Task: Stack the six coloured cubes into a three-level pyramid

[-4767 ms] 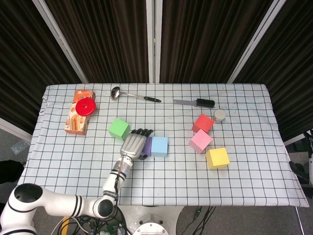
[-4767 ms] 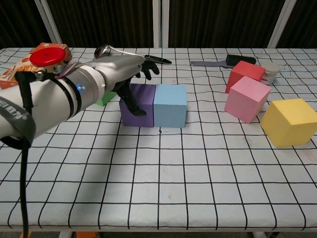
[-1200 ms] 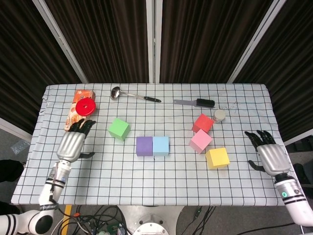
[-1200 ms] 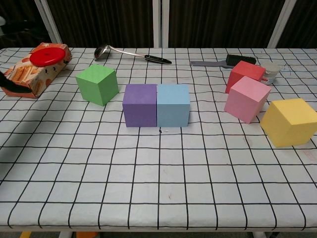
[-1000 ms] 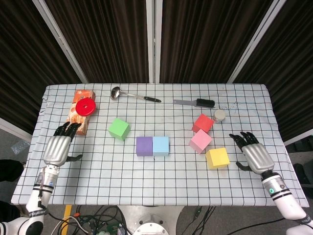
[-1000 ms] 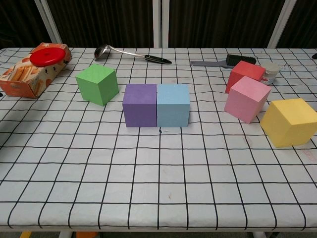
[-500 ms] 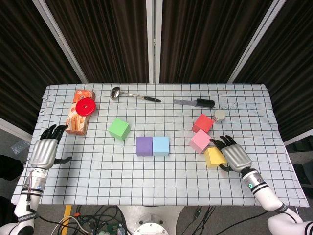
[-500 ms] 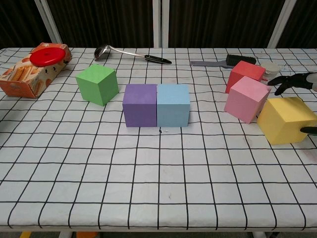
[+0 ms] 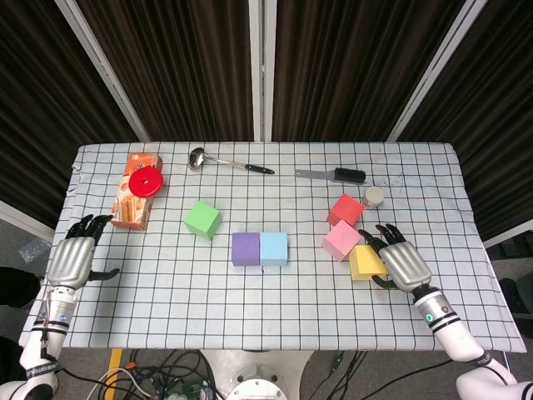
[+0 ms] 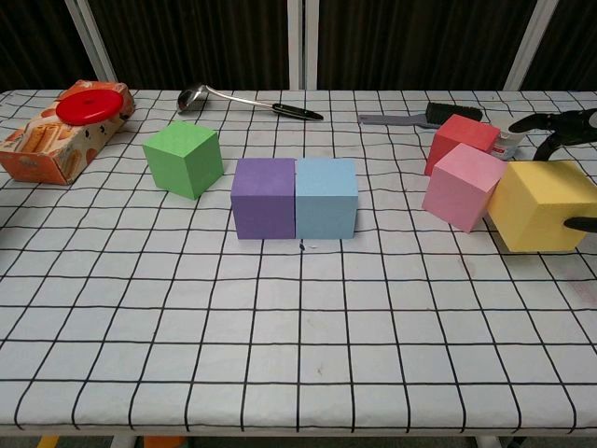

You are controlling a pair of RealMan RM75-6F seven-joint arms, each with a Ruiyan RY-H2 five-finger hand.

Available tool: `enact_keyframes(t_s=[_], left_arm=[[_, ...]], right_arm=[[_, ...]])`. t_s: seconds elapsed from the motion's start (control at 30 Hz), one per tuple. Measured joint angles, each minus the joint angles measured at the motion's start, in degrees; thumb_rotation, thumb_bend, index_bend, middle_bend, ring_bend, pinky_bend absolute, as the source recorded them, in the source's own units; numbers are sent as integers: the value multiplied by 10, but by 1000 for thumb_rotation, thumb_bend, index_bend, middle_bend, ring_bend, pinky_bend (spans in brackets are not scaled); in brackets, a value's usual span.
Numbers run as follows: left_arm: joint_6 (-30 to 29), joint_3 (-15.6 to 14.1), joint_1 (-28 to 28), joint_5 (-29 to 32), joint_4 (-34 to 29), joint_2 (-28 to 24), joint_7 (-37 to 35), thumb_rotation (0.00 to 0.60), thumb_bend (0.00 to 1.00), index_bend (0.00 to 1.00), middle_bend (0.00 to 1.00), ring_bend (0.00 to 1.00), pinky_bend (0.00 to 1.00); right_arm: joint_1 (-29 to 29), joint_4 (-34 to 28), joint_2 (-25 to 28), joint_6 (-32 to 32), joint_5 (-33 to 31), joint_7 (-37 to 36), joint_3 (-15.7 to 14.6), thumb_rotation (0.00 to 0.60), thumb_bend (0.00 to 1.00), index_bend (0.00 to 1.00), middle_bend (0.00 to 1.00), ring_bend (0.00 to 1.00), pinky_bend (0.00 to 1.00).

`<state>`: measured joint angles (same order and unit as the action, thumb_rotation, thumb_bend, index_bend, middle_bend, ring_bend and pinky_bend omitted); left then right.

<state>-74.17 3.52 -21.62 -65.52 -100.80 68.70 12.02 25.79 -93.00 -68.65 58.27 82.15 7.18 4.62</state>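
The purple cube [image 9: 246, 248] and light blue cube [image 9: 273, 247] stand side by side, touching, at the table's middle. Left of them and further back is the green cube [image 9: 202, 219]. On the right, the red cube [image 9: 346, 208] sits behind the pink cube [image 9: 341, 240]. My right hand [image 9: 402, 265] grips the yellow cube [image 10: 532, 205], fingers [image 10: 550, 121] over its far side and thumb on the near side. That cube is tilted against the pink cube [image 10: 464, 186]. My left hand [image 9: 73, 260] hangs open just inside the table's left edge.
A snack box [image 9: 133, 204] with a red disc [image 9: 146, 181] on it lies at the back left. A ladle [image 9: 225, 162] and a brush [image 9: 333, 174] lie along the back. A small jar [image 9: 374, 196] stands beside the red cube.
My right hand came in from the right, closed around the yellow cube and shifted it slightly back. My left hand drew back from the purple cube to the left edge.
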Motion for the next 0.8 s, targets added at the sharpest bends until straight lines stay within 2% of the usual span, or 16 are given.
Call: enact_keyframes(t_s=[0.2,0.33,0.53,0.8], left_arm=[[-2,6,9,-8,-6,-10,-14,600,16,91,101,14,121],[-3,10,15,-14,-11,-23,-25,600,16,91,101,14,119],[-7,14,26,-18,-10,-32,-41,600,17,91,101,14,119],[1,18,35,-19,8,-32,-62,600,17,91,101,14,114]], right_arm=[[15,-102,77,-3,-22,4,29,600,291,0,533,84,0],[44,-130,93,-24,-69,7,59,600,291,0,549,92,0],[104,-123,56,-65,-130,20,87,600,291,0,555,96,0],[152,-72,-16,-103,-159,29,87,600,291,0,555,96,0]])
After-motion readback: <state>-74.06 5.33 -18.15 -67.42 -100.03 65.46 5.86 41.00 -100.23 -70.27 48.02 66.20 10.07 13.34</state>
